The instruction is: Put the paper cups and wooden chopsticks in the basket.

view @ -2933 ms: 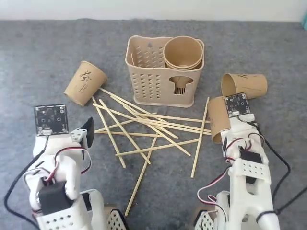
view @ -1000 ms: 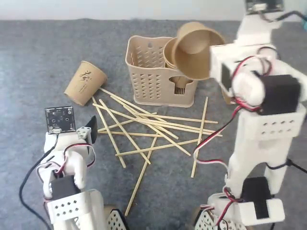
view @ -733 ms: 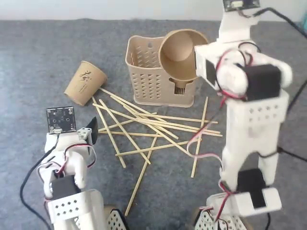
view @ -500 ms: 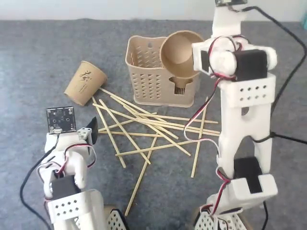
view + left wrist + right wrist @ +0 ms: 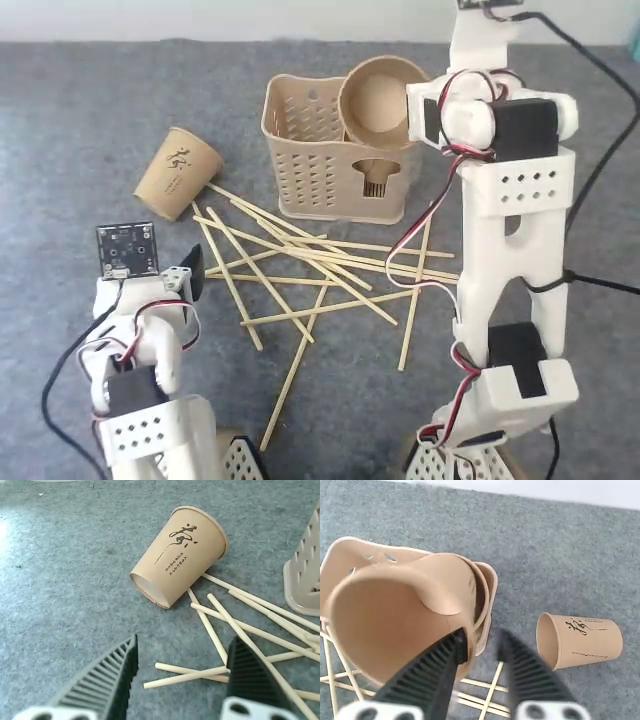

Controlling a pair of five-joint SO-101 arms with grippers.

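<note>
The right arm has gone from low in the lower right of the high view to standing tall on the right side. It picked one paper cup off the grey carpet (image 5: pixel 80 120) and lifted it. A second ago that cup hung above the basket's right corner. Now the held cup (image 5: pixel 378 97) has come down. It sits in the right part of the basket (image 5: pixel 310 170), upper middle of the high view, on top of the two cups already inside (image 5: pixel 480 602).

The right gripper (image 5: pixel 482 640) has its fingers close together, and they look pinched on the held cup's rim. The cup leans a bit, so I think it has not been let go yet.

The left gripper (image 5: pixel 185 650) has hardly moved. It hangs low at the lower left of the high view with its fingers wide apart and nothing in them.

The left cup (image 5: pixel 178 172) lies on its side, left of the basket, just where it was. Another cup (image 5: pixel 580 639) lies on its side at the right of the right wrist view. The chopsticks (image 5: pixel 310 262) are in the same messy pile below the basket (none has been picked up).

So the basket nearly has its third cup. Two cups and all the sticks are left.
</note>
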